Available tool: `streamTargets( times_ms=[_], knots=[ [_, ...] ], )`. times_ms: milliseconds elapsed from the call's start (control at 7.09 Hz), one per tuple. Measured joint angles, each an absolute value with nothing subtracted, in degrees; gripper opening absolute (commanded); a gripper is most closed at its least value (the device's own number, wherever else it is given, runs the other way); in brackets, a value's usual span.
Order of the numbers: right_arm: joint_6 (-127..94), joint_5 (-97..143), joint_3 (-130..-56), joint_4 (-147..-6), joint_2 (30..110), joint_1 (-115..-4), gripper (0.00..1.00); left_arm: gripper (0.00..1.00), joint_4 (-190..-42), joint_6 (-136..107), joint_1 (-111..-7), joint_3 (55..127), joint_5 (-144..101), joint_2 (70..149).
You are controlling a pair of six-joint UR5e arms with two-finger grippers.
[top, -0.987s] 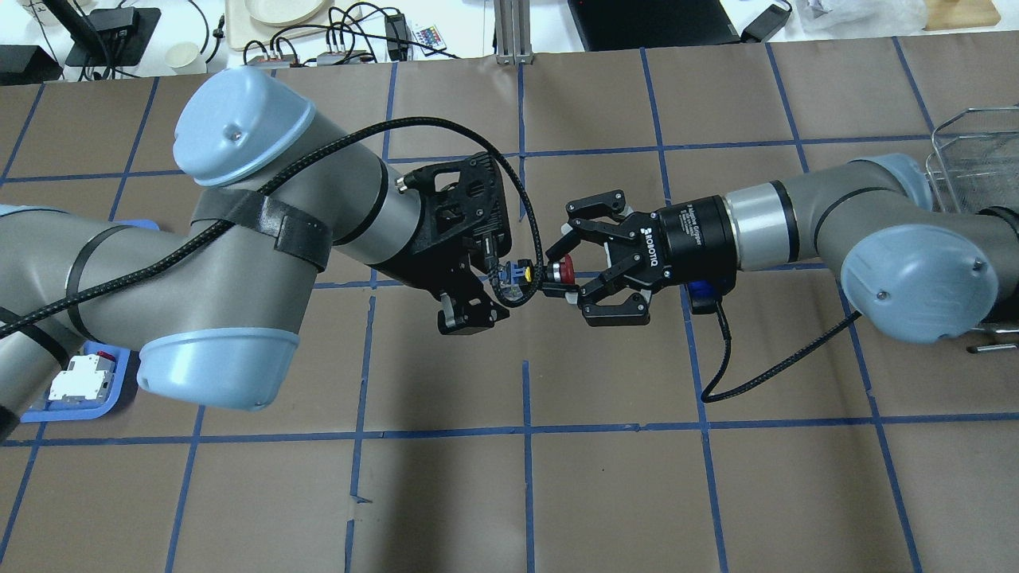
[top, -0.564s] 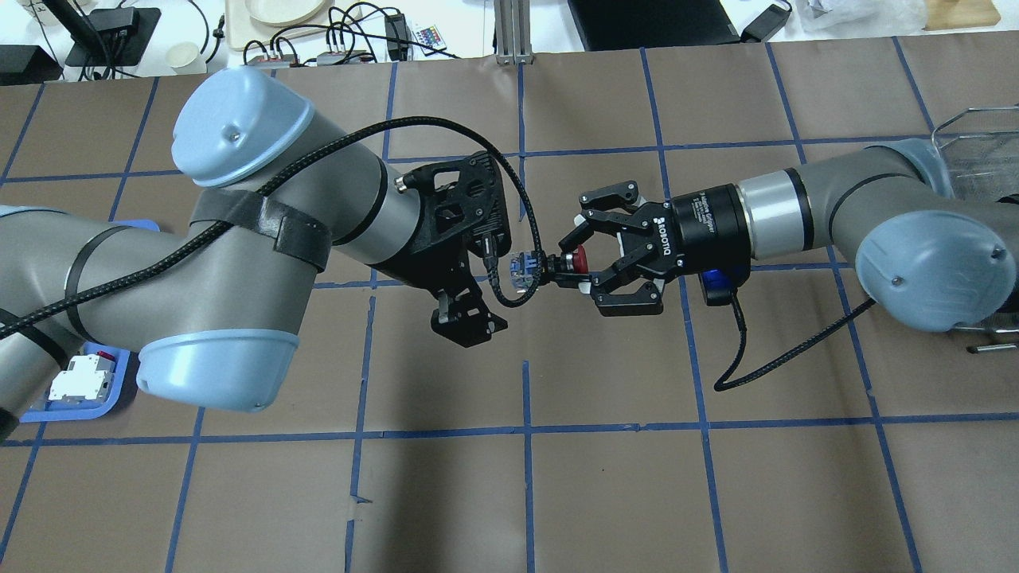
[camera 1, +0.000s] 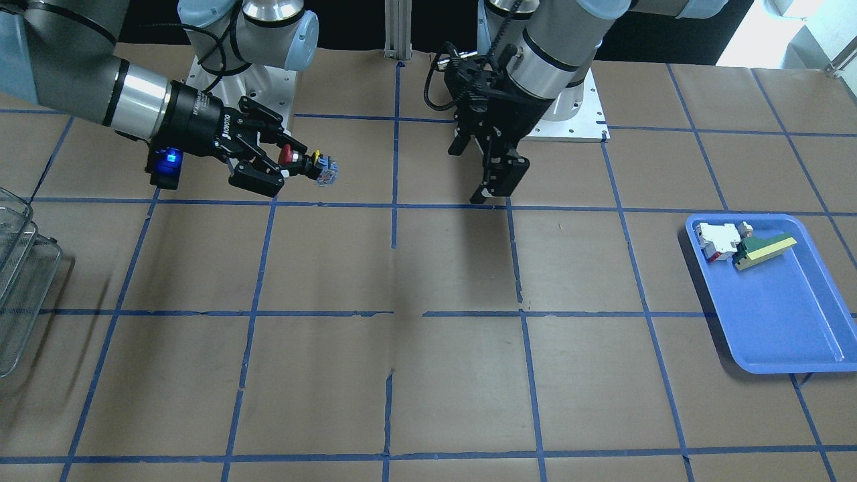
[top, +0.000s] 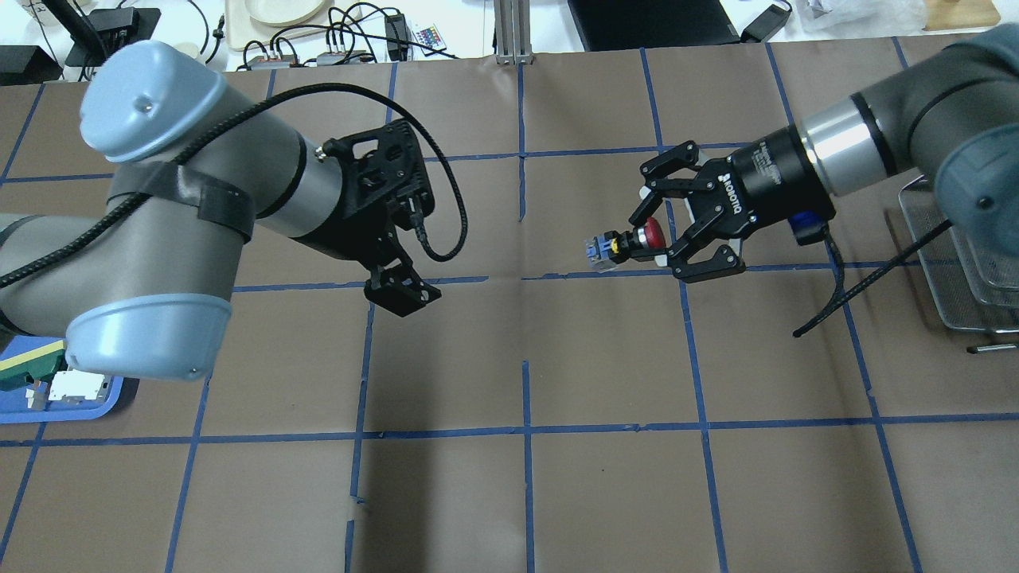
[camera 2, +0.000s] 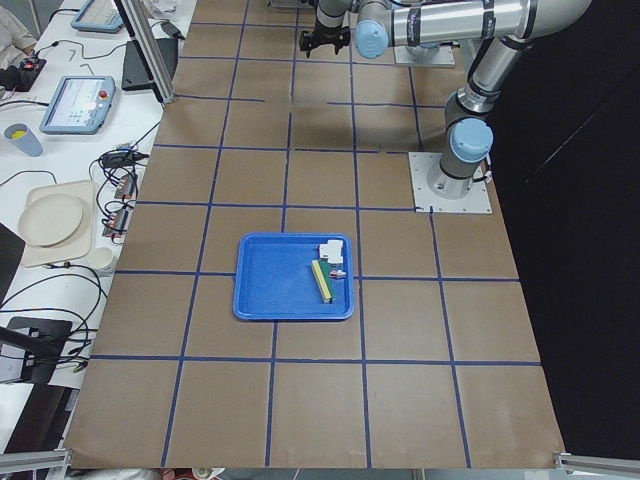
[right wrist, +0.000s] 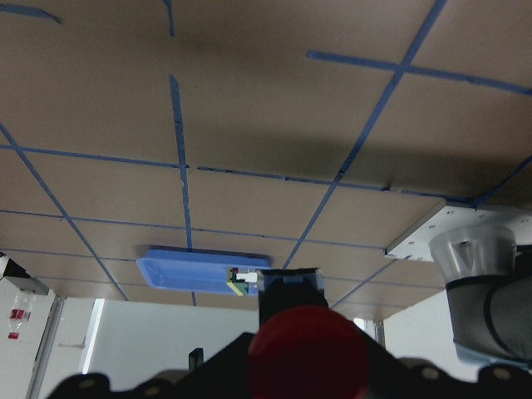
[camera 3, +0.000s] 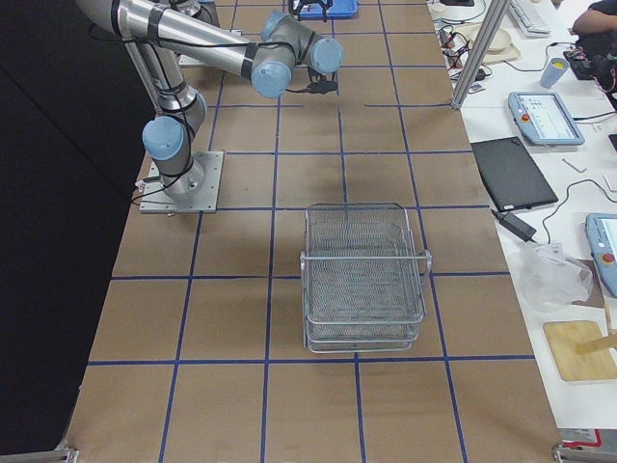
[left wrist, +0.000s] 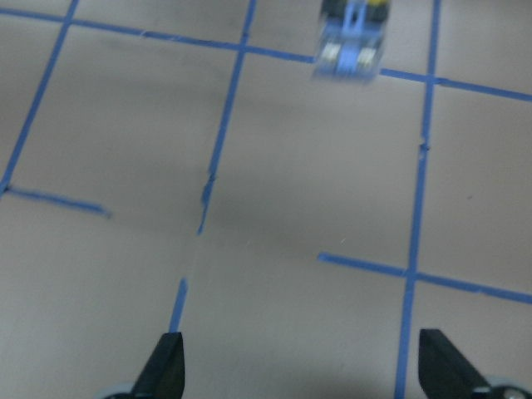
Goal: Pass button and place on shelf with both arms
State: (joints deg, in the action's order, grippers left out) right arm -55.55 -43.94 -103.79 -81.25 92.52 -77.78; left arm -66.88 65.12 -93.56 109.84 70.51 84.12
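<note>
- Front-facing: we see the right end effector [camera 1: 289,164] clamped on the button [camera 1: 313,164] just behind its red cap. It holds the button in the air above the worktop [camera 1: 428,375]. The button's pale blue end points toward the left end effector [camera 1: 492,191], which hangs well apart from it.
- Overhead: the button lies sideways in that grip, right of the worktop's middle. The shelf [top: 955,270] stands at the right edge.
- Exterior left: a blue tray [camera 2: 270,290] holds a white-and-red block [camera 2: 330,249] and a green-and-yellow wedge [camera 2: 322,280], touching each other.
- Exterior right: the shelf stands upright, well apart from both end effectors.
- Left wrist: the left end effector is spread wide and holds nothing; the button shows blurred at the top edge.
- Right wrist: the red cap sits at the bottom, gripped from both sides.
</note>
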Motion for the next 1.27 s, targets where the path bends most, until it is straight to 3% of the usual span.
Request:
streamTargets(
  times_ms=[564,1269],
  knots=[
    [-24.36,-74.95,-94.16,-80.96,92.51,-74.78,0.05,1.00,-66.63,44.29,-84.45,107.73,72.22,85.69],
    [20.49,-97.57,-92.65,-93.80,91.39,-61.44,0.06,1.00,-73.13,12.94,-84.53,97.90,78.81,89.07]
  ],
)
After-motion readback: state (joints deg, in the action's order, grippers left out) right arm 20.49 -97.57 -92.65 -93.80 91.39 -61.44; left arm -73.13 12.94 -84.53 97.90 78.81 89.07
